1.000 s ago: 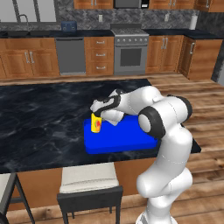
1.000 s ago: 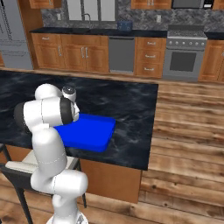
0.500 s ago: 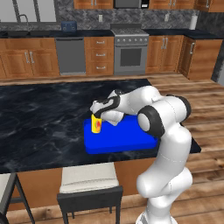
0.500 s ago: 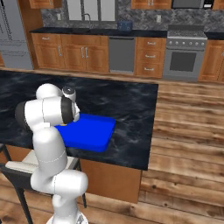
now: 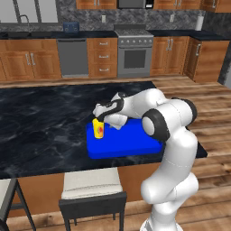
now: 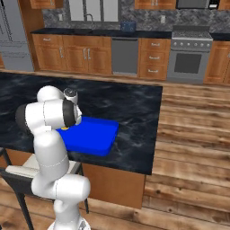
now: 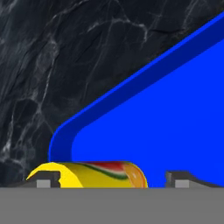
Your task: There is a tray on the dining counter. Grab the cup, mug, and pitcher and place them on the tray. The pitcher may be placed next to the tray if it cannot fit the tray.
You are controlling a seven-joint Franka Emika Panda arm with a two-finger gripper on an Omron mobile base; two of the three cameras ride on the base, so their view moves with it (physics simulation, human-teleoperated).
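Now, in short lines:
Change: tool (image 7: 113, 178) parted wide around the cup (image 5: 98, 128), where a second ago it was clamped on it; tips standing off either side in the hand view, one just left of the yellow wall, the other well clear on the right.
Cup: upright on the tray (image 5: 131, 146), in its far-left corner by the rim, red-orange mark facing the left base camera.
Tray: flat on the dining counter (image 5: 40, 117), close to the edge above the stool (image 5: 90, 185).
Meaning: cup apparently delivered and let go; first of three vessels likely done, mug and pitcher yet to be fetched.
Arm pose: rising from the base beside the counter, elbow bent high, forearm reaching leftward low over the tray, wrist above the cup's rim.
Hand pose: hanging directly over the cup, fingers pointing down along its sides.
Next, probably: straight lift clear of the rim to avoid tipping the cup.
Risk: sideways drift nudging the cup off the corner.
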